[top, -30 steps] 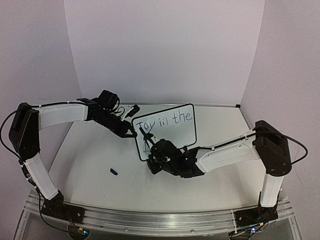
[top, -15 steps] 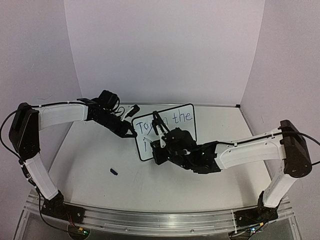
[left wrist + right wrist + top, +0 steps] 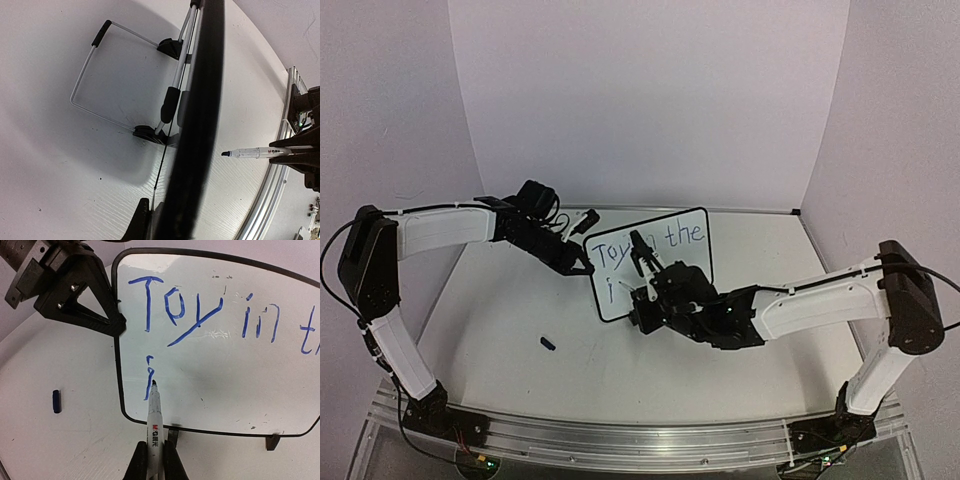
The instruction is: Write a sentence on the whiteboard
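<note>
The whiteboard (image 3: 670,278) stands upright mid-table on two small black feet, framed in black. Blue lettering, the sentence (image 3: 200,315), reads "Toy in the" on the top line (image 3: 682,237); below it sits the start of a "j" (image 3: 148,382). My left gripper (image 3: 582,265) is shut on the whiteboard's left edge, which crosses the left wrist view as a dark blurred band (image 3: 200,125). My right gripper (image 3: 152,462) is shut on a white marker (image 3: 154,425). The marker's tip is held off, in front of, the "j" stroke on the whiteboard (image 3: 225,390). The right gripper (image 3: 638,292) hovers before the board's lower left.
A small dark blue marker cap (image 3: 548,343) lies on the table left of the board (image 3: 57,401). A wire stand (image 3: 100,75) props the board from behind. An aluminium rail (image 3: 620,440) runs along the near edge. White walls close the back and sides.
My right arm has stretched out and its gripper has shifted right and up in front of the board with the marker. The left gripper has not moved.
</note>
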You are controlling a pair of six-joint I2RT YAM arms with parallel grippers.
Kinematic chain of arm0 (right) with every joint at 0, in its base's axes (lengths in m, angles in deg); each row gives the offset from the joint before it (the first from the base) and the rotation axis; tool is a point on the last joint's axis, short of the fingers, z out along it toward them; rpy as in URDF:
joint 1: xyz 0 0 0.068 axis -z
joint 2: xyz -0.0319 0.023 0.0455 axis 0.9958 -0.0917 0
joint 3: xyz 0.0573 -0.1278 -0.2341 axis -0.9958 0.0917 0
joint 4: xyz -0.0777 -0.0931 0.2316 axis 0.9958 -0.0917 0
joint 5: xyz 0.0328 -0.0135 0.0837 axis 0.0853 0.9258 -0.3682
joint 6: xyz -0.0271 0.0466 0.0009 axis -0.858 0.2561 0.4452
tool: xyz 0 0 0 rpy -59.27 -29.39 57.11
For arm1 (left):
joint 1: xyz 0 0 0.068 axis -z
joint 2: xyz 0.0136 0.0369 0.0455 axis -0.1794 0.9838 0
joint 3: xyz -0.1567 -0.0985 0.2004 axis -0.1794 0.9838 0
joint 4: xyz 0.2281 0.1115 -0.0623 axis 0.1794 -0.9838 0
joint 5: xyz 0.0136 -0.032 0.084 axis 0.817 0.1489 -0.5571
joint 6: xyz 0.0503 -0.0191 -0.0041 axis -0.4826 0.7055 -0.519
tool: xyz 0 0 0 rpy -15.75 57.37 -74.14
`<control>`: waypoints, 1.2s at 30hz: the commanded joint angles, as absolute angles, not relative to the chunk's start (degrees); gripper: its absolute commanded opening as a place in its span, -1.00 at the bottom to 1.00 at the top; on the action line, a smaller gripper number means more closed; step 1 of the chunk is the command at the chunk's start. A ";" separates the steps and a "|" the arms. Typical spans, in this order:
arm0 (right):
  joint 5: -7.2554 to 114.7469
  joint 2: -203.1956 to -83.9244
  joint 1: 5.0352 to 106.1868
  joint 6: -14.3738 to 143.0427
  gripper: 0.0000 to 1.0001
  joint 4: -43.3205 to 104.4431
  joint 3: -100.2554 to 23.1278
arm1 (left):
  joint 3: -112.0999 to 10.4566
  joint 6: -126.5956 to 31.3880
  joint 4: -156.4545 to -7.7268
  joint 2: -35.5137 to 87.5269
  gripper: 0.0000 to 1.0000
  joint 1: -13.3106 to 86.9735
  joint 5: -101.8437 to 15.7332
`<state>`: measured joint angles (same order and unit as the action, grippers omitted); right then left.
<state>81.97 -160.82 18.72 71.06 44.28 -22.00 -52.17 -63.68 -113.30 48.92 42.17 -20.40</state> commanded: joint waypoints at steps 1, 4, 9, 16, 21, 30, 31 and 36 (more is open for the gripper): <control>80.21 -161.01 20.10 70.79 -1.00 46.74 -21.13 | -53.45 -63.76 -115.56 49.92 -1.00 42.66 -23.81; 79.17 -161.48 20.79 70.71 -1.00 48.12 -21.03 | -53.56 -63.73 -115.59 50.04 -1.00 42.68 -23.89; 76.58 -162.09 22.12 71.09 -1.00 50.63 -20.85 | -53.53 -63.75 -115.55 50.16 -1.00 42.68 -23.84; 73.33 -162.96 23.33 71.22 -1.00 52.07 -21.02 | -53.62 -63.76 -115.64 50.49 -1.00 42.68 -23.81; 70.65 -163.96 24.17 73.01 -1.00 52.03 -20.92 | -53.67 -63.75 -115.68 50.49 -1.00 42.68 -23.89; 65.60 -164.67 26.53 75.58 -1.00 53.29 -19.50 | -53.62 -63.75 -115.67 50.58 -1.00 42.68 -23.81; 65.26 -164.84 26.69 75.64 -1.00 53.30 -19.59 | -53.62 -63.75 -115.66 50.53 -1.00 42.68 -23.86; 64.10 -165.78 27.47 76.43 -1.00 53.56 -19.79 | -53.62 -63.75 -115.68 50.53 -1.00 42.68 -23.89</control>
